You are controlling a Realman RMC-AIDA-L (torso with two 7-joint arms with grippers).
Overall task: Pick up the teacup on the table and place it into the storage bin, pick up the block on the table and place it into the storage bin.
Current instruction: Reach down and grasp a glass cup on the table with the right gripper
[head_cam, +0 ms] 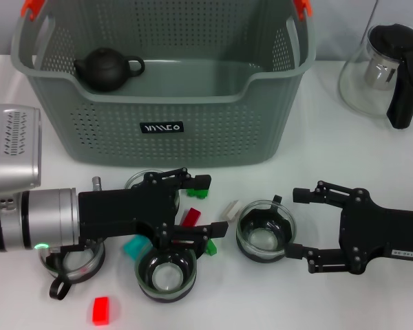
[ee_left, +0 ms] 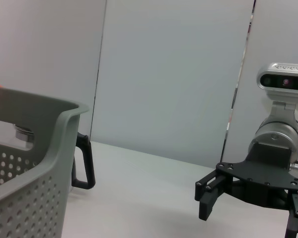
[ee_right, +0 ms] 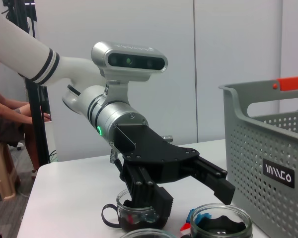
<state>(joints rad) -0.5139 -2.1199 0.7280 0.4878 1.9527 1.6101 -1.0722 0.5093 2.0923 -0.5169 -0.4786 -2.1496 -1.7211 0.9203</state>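
A red block lies nearest the camera, alone on the white table at its front edge. Just behind it the left gripper hangs low over a cluster of cups and blocks, its fingers spread and released, holding nothing; one finger reaches toward a green block and the other lies over a second green block, with a dark red block in the gap between them. Under its black palm sit a glass teacup and a teal block, and another glass teacup with a black handle rests beneath the silver wrist. A small white block lies just beyond the fingertips. To the right, the right gripper is likewise wide open and empty, its fingers pointing toward but not touching a third glass teacup. Behind all this stands the storage bin, grey-green and perforated with orange clips, and a dark teapot is inside it at the left rear. A glass pitcher with a black handle stands well off to the right of the bin.
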